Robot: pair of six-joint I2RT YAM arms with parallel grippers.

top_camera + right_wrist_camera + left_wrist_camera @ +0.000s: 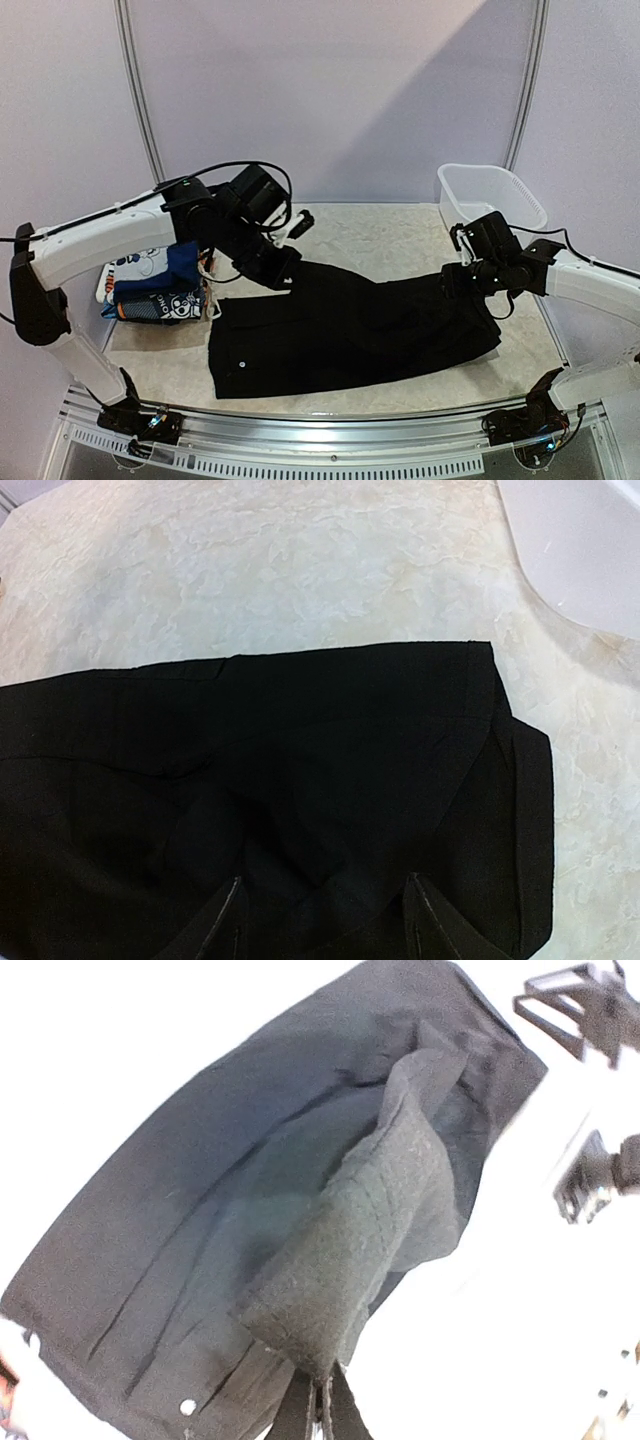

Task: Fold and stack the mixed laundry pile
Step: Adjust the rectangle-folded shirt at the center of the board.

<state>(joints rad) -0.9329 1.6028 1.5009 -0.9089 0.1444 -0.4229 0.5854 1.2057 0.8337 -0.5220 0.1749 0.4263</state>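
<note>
1. Black cloth, the large garment [350, 330], lies spread across the middle of the marbled surface [380, 235], running from the left arm to the right arm
2. Left gripper [280, 270] is closed on this garment, to the right of its upper left corner; the left wrist view shows a flap of the cloth [370, 1220] pinched between the closed fingers [300, 1415] and lifted above the rest of it
3. Right gripper [462, 275] sits at the right end of the garment with its jaws apart; in the right wrist view both fingers [228, 920] are seen against the black cloth [300, 750], which shows between them, and I cannot tell whether they press it
4. Other laundry sits in a small heap at the left edge of the surface: navy blue cloth [185, 265] on top, a blue cartoon-print piece [135, 268] beside it
5. White tub [490, 195] stands at the far right corner, apart from the garment
</note>
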